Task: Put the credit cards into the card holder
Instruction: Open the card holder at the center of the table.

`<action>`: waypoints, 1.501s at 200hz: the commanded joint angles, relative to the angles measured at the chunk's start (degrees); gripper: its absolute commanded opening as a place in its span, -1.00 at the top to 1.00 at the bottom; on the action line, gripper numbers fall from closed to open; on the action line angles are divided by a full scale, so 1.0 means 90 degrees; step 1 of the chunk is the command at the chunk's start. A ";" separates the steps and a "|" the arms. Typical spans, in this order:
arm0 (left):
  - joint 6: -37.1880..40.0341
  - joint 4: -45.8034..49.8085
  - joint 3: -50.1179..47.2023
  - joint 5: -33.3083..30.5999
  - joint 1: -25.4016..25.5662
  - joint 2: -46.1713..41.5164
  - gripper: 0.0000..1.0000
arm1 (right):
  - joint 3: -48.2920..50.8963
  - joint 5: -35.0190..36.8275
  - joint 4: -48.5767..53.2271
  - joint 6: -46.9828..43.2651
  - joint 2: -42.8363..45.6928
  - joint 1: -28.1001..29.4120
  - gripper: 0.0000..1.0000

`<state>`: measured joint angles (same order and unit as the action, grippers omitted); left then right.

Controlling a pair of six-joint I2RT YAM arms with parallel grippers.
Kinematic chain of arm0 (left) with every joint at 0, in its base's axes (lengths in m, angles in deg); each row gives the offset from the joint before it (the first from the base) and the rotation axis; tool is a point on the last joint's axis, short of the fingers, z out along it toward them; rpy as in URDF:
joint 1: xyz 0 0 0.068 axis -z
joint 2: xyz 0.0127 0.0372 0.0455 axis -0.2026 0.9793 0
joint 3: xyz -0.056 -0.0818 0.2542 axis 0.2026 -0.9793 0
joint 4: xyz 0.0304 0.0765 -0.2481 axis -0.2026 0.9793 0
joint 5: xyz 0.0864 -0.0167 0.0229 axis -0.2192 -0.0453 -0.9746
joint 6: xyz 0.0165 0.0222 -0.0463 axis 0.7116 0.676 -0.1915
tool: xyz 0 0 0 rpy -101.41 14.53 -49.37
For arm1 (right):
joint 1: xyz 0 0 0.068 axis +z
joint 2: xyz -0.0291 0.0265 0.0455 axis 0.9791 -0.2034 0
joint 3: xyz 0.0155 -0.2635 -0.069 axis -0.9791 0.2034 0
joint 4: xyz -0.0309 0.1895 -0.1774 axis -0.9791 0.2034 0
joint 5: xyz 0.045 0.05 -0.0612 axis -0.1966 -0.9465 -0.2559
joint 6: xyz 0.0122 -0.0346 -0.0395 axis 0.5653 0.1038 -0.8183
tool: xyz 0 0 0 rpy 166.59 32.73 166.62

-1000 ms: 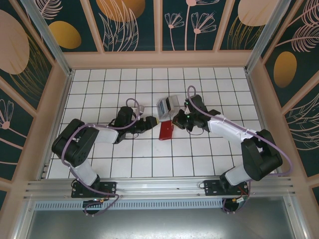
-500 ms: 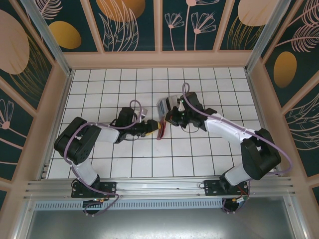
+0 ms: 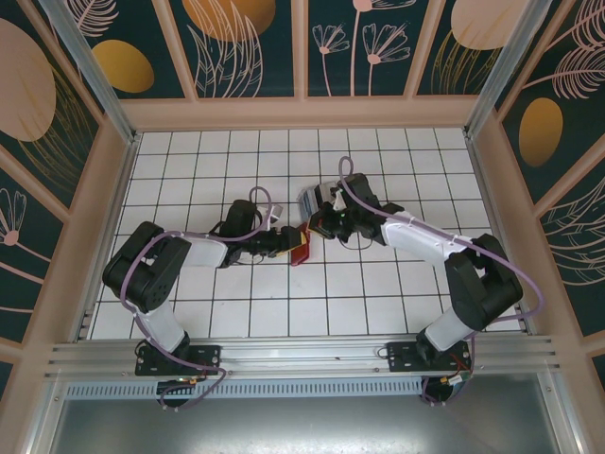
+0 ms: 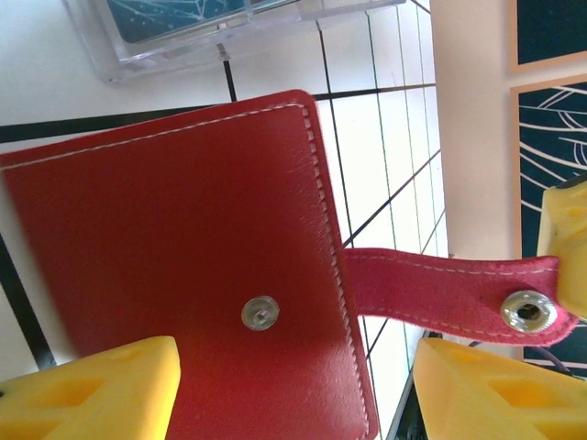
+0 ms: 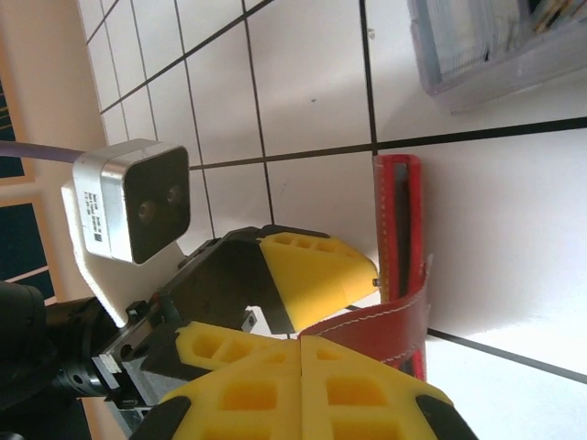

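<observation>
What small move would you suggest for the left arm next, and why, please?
Probably close the left pincer on the card holder: its fingers straddle the red cover without gripping, while the shut right pincer appears to pinch the snap strap. Clamping the body should steady it for opening.

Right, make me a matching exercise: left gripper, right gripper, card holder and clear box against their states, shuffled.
Things:
1. left gripper
2. right gripper
3. card holder
4. clear box

States:
A. see-through, lying on the tiles
B. shut on the strap
C. open, one finger on either side of the card holder
D. red, with its snap undone

Pairs: 1-C; 2-B; 3-D; 4-A
</observation>
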<state>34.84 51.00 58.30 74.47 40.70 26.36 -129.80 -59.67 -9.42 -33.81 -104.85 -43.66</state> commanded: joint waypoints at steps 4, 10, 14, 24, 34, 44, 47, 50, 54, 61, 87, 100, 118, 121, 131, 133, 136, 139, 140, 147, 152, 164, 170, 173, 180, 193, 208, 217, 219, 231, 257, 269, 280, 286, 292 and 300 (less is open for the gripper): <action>0.0270 0.0164 0.0116 0.0106 -0.0031 -0.0152 -0.41 | -0.0461 -0.0044 -0.0007 -0.0221 -0.0062 0.0066 1.00; 0.0308 0.0224 0.0138 0.0110 -0.0046 -0.0118 -0.41 | -0.0519 -0.0030 0.0062 -0.0272 -0.0073 0.0070 1.00; 0.0345 0.0317 0.0165 0.0108 -0.0055 -0.0107 -0.41 | -0.0540 -0.0035 0.0081 -0.0284 -0.0073 0.0063 1.00; 0.0410 0.0516 0.0221 0.0075 -0.0069 -0.0067 -0.41 | -0.0583 -0.0082 0.0068 -0.0285 -0.0097 0.0061 1.00; 0.0437 0.0598 0.0203 0.0003 -0.0075 -0.0071 -0.41 | -0.0603 -0.0140 0.0041 -0.0279 -0.0120 0.0059 1.00; 0.0470 0.0690 0.0190 -0.0135 -0.0079 -0.0084 -0.40 | -0.0613 -0.0176 0.0040 -0.0276 -0.0130 0.0070 1.00; 0.0495 0.0751 0.0195 -0.0173 -0.0082 -0.0099 -0.40 | -0.0606 -0.0176 0.0045 -0.0276 -0.0137 0.0070 1.00; 0.0527 0.0814 0.0202 -0.0224 -0.0080 -0.0105 -0.40 | -0.0606 -0.0176 0.0049 -0.0281 -0.0141 0.0072 1.00; 0.0574 0.0888 0.0221 -0.0265 -0.0084 -0.0113 -0.39 | -0.0595 -0.0168 0.0054 -0.0284 -0.0138 0.0070 1.00; 0.0642 0.0995 0.0246 -0.0335 -0.0084 -0.0155 -0.38 | -0.0584 -0.0159 0.0042 -0.0285 -0.0137 0.0068 1.00; 0.0790 0.1099 0.0246 -0.0587 -0.0089 -0.0236 -0.29 | -0.0569 -0.0166 0.0042 -0.0297 -0.0188 0.0068 1.00; 0.0831 0.1144 0.0291 -0.0554 -0.0108 -0.0242 -0.27 | -0.0529 -0.0152 0.0083 -0.0305 -0.0230 0.0056 1.00; 0.0832 0.1160 0.0310 -0.0499 -0.0128 -0.0237 -0.18 | -0.0472 -0.0218 0.0052 -0.0269 -0.0268 0.0008 1.00; 0.0828 0.1132 0.0301 -0.0500 -0.0128 -0.0236 -0.15 | -0.0472 -0.0238 0.0050 -0.0276 -0.0269 -0.0011 1.00; 0.0825 0.1064 0.0276 -0.0513 -0.0130 -0.0232 0.03 | -0.0434 -0.0303 0.0045 -0.0277 -0.0254 -0.0089 1.00; 0.0831 0.1069 0.0281 -0.0508 -0.0136 -0.0229 0.07 | -0.0429 -0.0323 0.0039 -0.0275 -0.0255 -0.0106 1.00; 0.0833 0.1064 0.0285 -0.0504 -0.0143 -0.0229 0.12 | -0.0420 -0.0352 0.0026 -0.0275 -0.0251 -0.0154 1.00; 0.0833 0.1072 0.0299 -0.0490 -0.0140 -0.0236 0.17 | -0.0385 -0.0385 0.0016 -0.0258 -0.0245 -0.0192 1.00; 0.0833 0.1071 0.0302 -0.0482 -0.0144 -0.0237 0.18 | -0.0382 -0.0398 0.0013 -0.0256 -0.0242 -0.0198 1.00; 0.0826 0.1104 0.0329 -0.0448 -0.0138 -0.0197 0.27 | -0.0307 -0.0478 -0.0014 -0.0226 -0.0215 -0.0317 1.00; 0.0832 0.1117 0.0342 -0.0427 -0.0138 -0.0164 0.32 | -0.0243 -0.0529 -0.0052 -0.0196 -0.0191 -0.0327 1.00; 0.0814 0.1105 0.0336 -0.0441 -0.0138 -0.0116 0.35 | -0.0095 -0.0697 -0.0152 -0.0164 -0.0126 -0.0614 1.00; 0.0787 0.1074 0.0317 -0.0460 -0.0138 -0.0116 0.34 | -0.0006 -0.0743 -0.0174 -0.0166 -0.0082 -0.0695 1.00; 0.0775 0.1057 0.0308 -0.0464 -0.0143 -0.0117 0.34 | 0.0039 -0.0765 -0.0191 -0.0167 -0.0062 -0.0739 1.00; 0.0784 0.1052 0.0305 -0.0483 -0.0139 -0.0122 0.32 | 0.0154 -0.0819 -0.0230 -0.0157 -0.0024 -0.0849 1.00; 0.0829 0.1119 0.0351 -0.0490 -0.0138 -0.0147 0.27 | 0.0402 -0.0914 -0.0328 -0.0071 0.0085 -0.1029 1.00; 0.0906 0.1240 0.0413 -0.0549 -0.0140 -0.0168 0.22 | 0.0722 -0.0912 -0.0359 -0.0001 0.0260 -0.1208 1.00; 0.0944 0.1273 0.0422 -0.0570 -0.0138 -0.0176 0.18 | 0.0924 -0.0880 -0.0334 0.0003 0.0402 -0.1304 1.00; 0.0951 0.1284 0.0432 -0.0571 -0.0138 -0.0166 0.17 | 0.0980 -0.0872 -0.0339 0.0007 0.0443 -0.1328 1.00; 0.0989 0.1343 0.0456 -0.0574 -0.0138 -0.0129 0.10 | 0.1275 -0.0886 -0.0336 0.0029 0.0652 -0.1506 1.00; 0.1018 0.1273 0.0454 -0.0561 -0.0138 0.0022 0.06 | 0.1821 -0.0945 -0.0384 0.0020 0.1020 -0.1813 1.00; 0.1026 0.1200 0.0514 -0.0538 -0.0138 0.0178 0.08 | 0.2020 -0.0957 -0.0402 0.0004 0.1077 -0.1883 1.00; 0.1021 0.1168 0.0606 -0.0512 -0.0140 0.0337 0.14 | 0.2193 -0.0931 -0.0420 0.0041 0.1094 -0.1926 1.00; 0.0993 0.1121 0.0674 -0.0474 -0.0138 0.0416 0.17 | 0.2290 -0.0942 -0.0469 0.0094 0.1107 -0.1953 1.00; 0.0932 0.1030 0.0700 -0.0420 -0.0138 0.0484 0.21 | 0.2397 -0.0973 -0.0569 0.0141 0.1129 -0.1981 1.00; 0.0858 0.0913 0.0729 -0.0327 -0.0138 0.0556 0.27 | 0.2509 -0.1004 -0.0659 0.0202 0.1147 -0.2032 1.00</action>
<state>42.90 61.60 63.02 69.71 39.74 28.94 -110.46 -67.06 -12.83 -33.51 -95.82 -60.84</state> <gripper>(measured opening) 0.395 0.054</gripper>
